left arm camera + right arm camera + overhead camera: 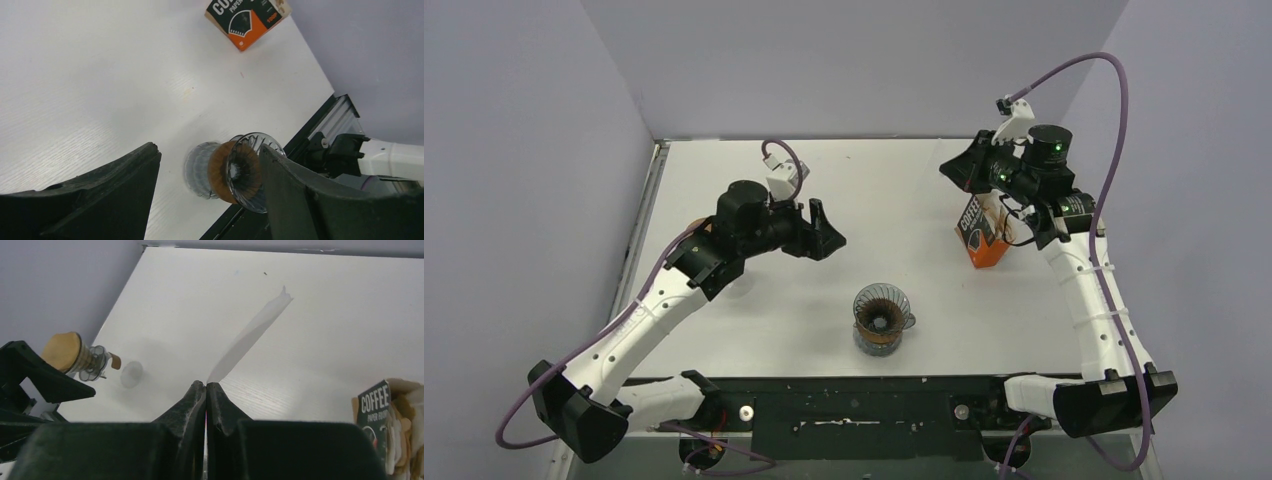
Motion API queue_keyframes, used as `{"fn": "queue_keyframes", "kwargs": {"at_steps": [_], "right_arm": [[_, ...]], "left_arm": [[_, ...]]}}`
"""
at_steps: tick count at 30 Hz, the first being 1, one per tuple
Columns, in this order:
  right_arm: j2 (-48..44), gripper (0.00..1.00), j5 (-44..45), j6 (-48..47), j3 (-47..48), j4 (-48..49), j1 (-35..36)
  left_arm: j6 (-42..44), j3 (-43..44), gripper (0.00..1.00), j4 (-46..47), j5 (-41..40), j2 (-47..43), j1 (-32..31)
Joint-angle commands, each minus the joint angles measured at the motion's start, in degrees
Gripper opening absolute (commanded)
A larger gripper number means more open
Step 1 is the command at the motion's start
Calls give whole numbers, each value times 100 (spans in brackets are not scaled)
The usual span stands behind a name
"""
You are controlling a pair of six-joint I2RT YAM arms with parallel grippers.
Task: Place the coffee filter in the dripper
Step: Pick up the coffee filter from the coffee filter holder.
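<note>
The coffee filter (250, 335), a thin white paper piece seen edge-on, sticks up from my right gripper (205, 385), which is shut on its lower tip. That gripper (947, 170) hovers above the table at the back right. The dripper (883, 318), smoky and see-through with a brown collar, stands upright near the table's front middle, with nothing in it. It also shows in the left wrist view as the dripper (240, 172) and far left in the right wrist view is another glass vessel. My left gripper (828, 232) hangs open and holds nothing, up and left of the dripper.
An orange and black coffee filter box (980, 232) stands at the back right just below the right gripper; the same box (377, 405) shows tan filters inside it. Purple walls close off the back and sides. A black rail (854, 405) runs along the near edge.
</note>
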Motion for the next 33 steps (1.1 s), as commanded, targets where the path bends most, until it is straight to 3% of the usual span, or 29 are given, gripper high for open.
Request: {"fn": "queue_keyframes", "kwargs": {"at_steps": [1,8,16,33], "right_arm": [[-208,0,-1236,66,190,747,115],[-384,0,-2328,423,62,1560,207],[-556,0,-3274,1390,-236,3214,374],[-517,0,-3980,2109,-186,4924,1718]], "left_arm": [[-483,-136,70,983,543,-269,99],[-1250,-496,72,2011,1278,-470,234],[-2226,-955,76,3583,1997,-633,363],[-4287,-1651,78,7137,2943,-787,483]]}}
